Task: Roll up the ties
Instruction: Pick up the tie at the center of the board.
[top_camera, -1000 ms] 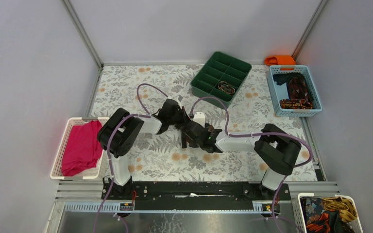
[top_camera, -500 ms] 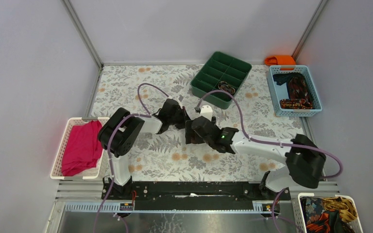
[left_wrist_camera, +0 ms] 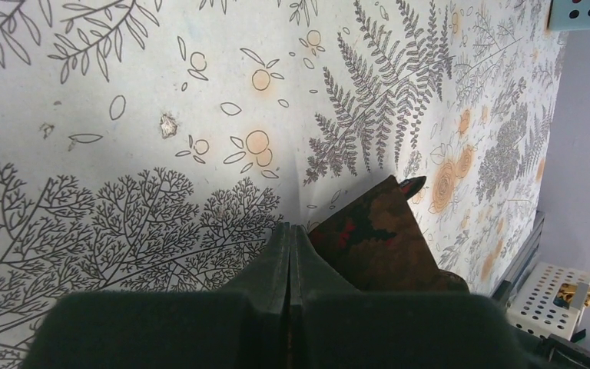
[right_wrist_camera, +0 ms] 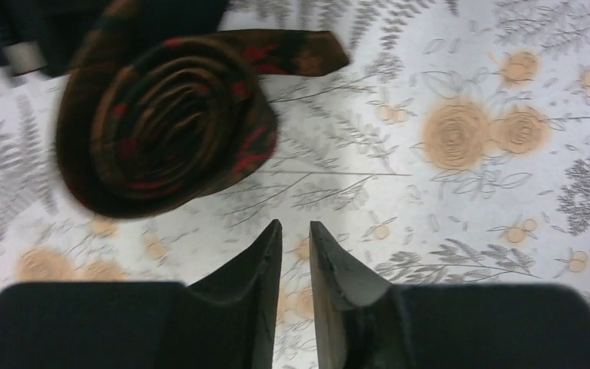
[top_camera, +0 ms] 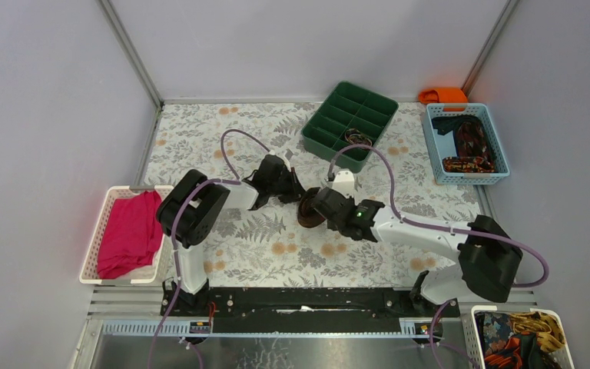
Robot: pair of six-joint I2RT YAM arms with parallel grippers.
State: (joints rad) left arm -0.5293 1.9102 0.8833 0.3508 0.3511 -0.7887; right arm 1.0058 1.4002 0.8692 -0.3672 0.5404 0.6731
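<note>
A brown tie (right_wrist_camera: pixel 161 123) with red and tan pattern lies rolled into a coil on the flowered tablecloth; in the top view this rolled tie (top_camera: pixel 306 213) sits between the two grippers. Its pointed tail (left_wrist_camera: pixel 376 238) lies flat beside my left gripper (left_wrist_camera: pixel 290 227), whose jaws are pressed together with no cloth visible between them. My right gripper (right_wrist_camera: pixel 296 224) hovers just short of the coil, its jaws a narrow gap apart with only tablecloth showing through. In the top view the left gripper (top_camera: pixel 286 187) is up-left of the coil, the right gripper (top_camera: pixel 321 207) at its right.
A green divided tray (top_camera: pixel 349 123) with rubber bands (top_camera: pixel 358 139) stands behind. A blue basket (top_camera: pixel 432 146) at right holds more ties (top_camera: pixel 472 142). An orange cloth (top_camera: pixel 443 94) lies behind it. A white basket (top_camera: pixel 96 238) with magenta cloth (top_camera: pixel 127 231) is left; another tie basket (top_camera: pixel 478 317) sits bottom right.
My right arm has swung out to the right and its gripper has drawn back off the coil, jaws going from wide to a narrow gap. The coil now lies uncovered. Left gripper barely moved.
</note>
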